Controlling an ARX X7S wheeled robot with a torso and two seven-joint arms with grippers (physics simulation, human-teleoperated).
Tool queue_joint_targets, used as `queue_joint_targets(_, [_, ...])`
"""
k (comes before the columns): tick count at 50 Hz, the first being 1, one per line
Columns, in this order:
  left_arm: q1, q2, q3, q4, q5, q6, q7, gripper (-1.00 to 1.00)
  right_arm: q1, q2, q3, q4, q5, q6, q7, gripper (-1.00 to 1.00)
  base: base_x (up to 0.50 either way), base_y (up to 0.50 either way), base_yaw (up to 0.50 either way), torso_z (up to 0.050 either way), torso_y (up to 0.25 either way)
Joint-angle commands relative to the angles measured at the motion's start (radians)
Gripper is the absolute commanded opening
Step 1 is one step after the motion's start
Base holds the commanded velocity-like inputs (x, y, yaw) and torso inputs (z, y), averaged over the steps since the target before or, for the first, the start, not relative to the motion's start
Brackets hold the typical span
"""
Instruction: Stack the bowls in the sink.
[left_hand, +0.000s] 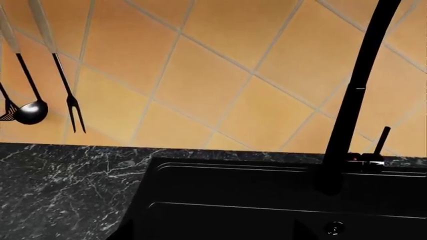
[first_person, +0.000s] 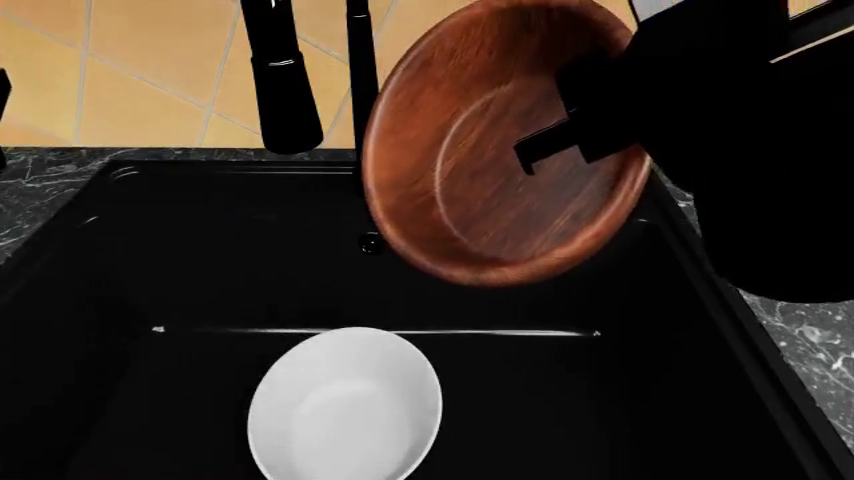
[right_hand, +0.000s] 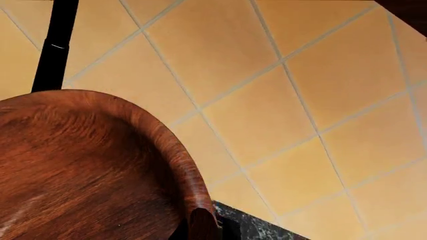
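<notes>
The reddish-brown wooden bowl (first_person: 494, 150) hangs tilted on edge above the black sink (first_person: 200, 250), its inside facing me. My right gripper (first_person: 567, 135) is shut on its right rim, one finger lying across the inside. Up close, the bowl's rim (right_hand: 167, 150) curves through the lower left of the right wrist view, pinched at my right gripper (right_hand: 200, 230). The white bowl (first_person: 344, 405) rests upright on the sink floor, below and left of the wooden one. My left gripper (left_hand: 212, 232) shows only as two dim fingertips set wide apart over the sink (left_hand: 233, 190), open and holding nothing.
A tall black faucet (first_person: 283, 80) (left_hand: 353, 100) rises at the sink's back edge, close behind the wooden bowl. Dark marbled countertop (left_hand: 60, 190) (first_person: 801, 340) surrounds the basin. A ladle (left_hand: 30, 111) and a fork (left_hand: 75, 107) hang on the tiled wall.
</notes>
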Motion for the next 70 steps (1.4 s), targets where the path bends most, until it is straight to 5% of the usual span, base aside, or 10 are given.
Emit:
queue_joint_targets(1, [-0.003,0.003,-0.005,-0.001,-0.002,0.0,-0.002,1.0,-0.049,-0.011,-0.006,0.004,-0.021,-0.017,-0.022,-1.0,0.0,0.0,0.0,0.0,0.0])
queue_joint_targets(70, [-0.003,-0.014,-0.027,-0.004,-0.011,-0.018,-0.006,1.0,-0.466,-0.127,0.014,0.063,-0.184,-0.34,-0.303,-1.0,0.0,0.0,0.0,0.0,0.0])
